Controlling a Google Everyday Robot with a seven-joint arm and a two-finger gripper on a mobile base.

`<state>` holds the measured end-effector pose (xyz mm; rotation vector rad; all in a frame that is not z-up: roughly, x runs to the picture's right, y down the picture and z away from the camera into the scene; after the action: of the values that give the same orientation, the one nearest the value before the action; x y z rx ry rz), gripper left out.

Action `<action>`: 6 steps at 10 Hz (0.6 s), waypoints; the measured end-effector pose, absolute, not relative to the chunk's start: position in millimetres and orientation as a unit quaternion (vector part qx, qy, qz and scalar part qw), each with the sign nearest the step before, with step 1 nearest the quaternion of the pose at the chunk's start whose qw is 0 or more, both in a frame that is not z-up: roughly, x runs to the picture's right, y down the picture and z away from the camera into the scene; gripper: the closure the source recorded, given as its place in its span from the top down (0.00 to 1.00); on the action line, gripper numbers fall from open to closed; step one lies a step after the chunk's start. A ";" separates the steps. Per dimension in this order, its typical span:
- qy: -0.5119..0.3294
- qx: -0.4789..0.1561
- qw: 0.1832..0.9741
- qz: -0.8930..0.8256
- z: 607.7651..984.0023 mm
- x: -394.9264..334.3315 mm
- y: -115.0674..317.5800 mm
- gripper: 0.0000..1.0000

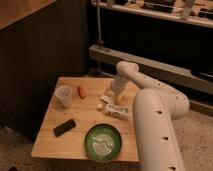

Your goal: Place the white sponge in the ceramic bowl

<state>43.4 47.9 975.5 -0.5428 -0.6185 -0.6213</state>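
Observation:
The white sponge point(106, 98) is a small off-white block lying on the wooden table point(75, 112), right of centre. My gripper point(115, 96) hangs down from the white arm's wrist and sits directly at the sponge's right side, low over the table; whether it touches the sponge I cannot tell. The ceramic bowl point(103, 141), dark green with white swirl lines, stands empty at the table's front edge, below and slightly left of the gripper.
A longer white packet point(118, 112) lies just in front of the sponge, with a tiny white ball point(100, 106) beside it. A clear cup point(63, 96), an orange piece point(81, 92) and a black block point(64, 127) are on the left. A dark shelf unit stands behind.

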 end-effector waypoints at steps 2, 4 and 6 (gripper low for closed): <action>-0.296 -0.257 0.870 -0.299 975.6 40.2 48.4 0.52; -0.294 -0.255 0.870 -0.303 973.0 31.3 49.4 0.51; -0.294 -0.260 0.865 -0.312 953.4 28.6 46.9 0.37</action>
<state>28.6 46.9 953.4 -0.5438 -0.6166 -0.6547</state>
